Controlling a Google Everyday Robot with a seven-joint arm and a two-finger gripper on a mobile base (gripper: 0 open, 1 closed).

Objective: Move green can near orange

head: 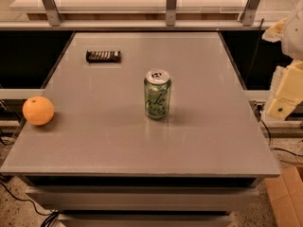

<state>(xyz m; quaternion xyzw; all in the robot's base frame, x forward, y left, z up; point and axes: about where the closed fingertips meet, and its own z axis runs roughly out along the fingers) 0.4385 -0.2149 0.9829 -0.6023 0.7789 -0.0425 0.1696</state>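
Observation:
The green can [157,94] stands upright near the middle of the grey table [142,145], with its silver top and pull tab facing up. The orange [38,110] rests at the table's left edge, well to the left of the can and slightly nearer the front. My gripper [285,94] shows as cream-coloured parts at the right edge of the view, beyond the table's right side, far from the can and holding nothing that I can see.
A flat dark snack bar [103,56] lies at the back left of the table. A railing with metal posts [171,6] runs behind it. A cardboard box [287,195] sits on the floor at the lower right. Cables lie on the floor at the left.

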